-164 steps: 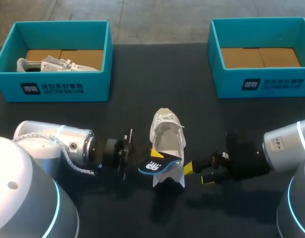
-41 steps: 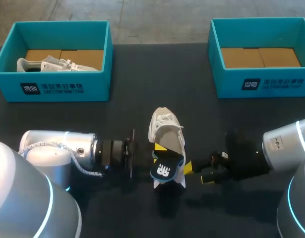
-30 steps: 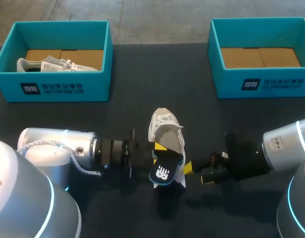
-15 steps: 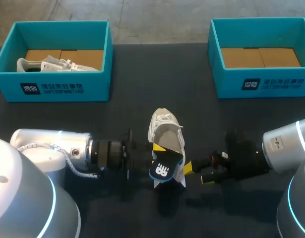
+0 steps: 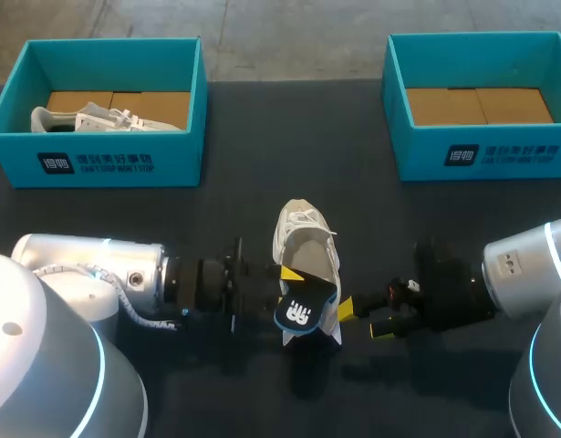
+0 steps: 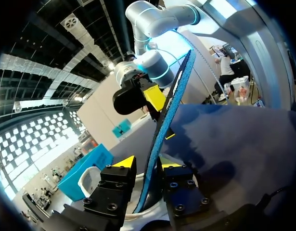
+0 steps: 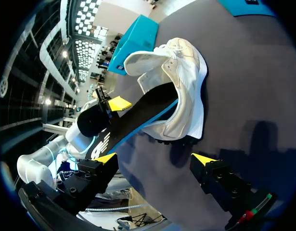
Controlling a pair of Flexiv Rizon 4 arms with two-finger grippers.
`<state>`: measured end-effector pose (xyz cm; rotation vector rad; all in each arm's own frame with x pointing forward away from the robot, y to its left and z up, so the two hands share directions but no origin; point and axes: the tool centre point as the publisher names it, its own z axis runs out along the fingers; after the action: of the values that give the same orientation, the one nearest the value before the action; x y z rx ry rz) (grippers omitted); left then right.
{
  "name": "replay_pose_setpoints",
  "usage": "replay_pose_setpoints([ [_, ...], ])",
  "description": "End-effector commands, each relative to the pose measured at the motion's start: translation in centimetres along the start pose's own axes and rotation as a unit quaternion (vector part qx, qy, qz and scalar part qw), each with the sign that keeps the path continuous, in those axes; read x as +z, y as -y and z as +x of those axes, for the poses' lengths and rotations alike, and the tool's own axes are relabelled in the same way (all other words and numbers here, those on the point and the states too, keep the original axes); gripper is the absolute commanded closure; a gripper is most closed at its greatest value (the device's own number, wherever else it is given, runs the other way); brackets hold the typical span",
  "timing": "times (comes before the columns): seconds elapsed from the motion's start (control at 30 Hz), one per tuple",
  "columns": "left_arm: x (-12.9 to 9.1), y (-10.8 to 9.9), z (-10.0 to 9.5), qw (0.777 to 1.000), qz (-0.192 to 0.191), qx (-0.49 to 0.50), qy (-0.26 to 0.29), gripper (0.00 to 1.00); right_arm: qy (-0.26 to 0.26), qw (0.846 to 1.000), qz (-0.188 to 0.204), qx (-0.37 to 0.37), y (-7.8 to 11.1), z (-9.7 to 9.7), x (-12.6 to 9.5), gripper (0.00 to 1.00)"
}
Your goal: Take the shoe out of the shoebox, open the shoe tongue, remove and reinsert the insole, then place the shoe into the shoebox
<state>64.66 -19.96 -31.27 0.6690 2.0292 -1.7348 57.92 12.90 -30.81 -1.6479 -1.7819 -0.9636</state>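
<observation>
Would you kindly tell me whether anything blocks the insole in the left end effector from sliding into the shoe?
Nothing visible does. The insole, loose between the left end effector's fingers, has its front end inside the shoe; the right end effector stands open beside the heel, clear of the path.

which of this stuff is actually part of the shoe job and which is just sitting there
Part of the job:
white shoe on the table; insole, loose between the left end effector's fingers; right end effector, open beside the shoe; empty shoebox at right, probably where the shoe goes.

Lying about:
second shoe, inside the left shoebox.
</observation>
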Motion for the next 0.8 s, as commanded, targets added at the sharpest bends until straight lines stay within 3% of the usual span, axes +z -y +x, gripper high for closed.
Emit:
replay_pose_setpoints([
  [0.03, 0.4, 0.2, -0.1, 1.000, -0.009, -0.003, -0.007, 0.76, 0.002, 1.000, -0.001, 0.000, 0.0, 0.1, 0.2, 0.00],
  [0.13, 0.4, 0.2, -0.1, 1.000, -0.015, -0.005, -0.015, 0.88, 0.002, 1.000, -0.001, 0.000, 0.0, 0.1, 0.2, 0.00],
  [0.17, 0.4, 0.2, -0.1, 1.000, -0.015, -0.005, -0.016, 1.00, 0.002, 1.000, -0.001, 0.000, 0.0, 0.1, 0.2, 0.00],
  [0.8, 0.6, -0.9, 0.3, 1.000, -0.012, 0.003, -0.019, 1.00, 0.002, 1.000, -0.001, 0.000, 0.0, 0.1, 0.2, 0.00],
])
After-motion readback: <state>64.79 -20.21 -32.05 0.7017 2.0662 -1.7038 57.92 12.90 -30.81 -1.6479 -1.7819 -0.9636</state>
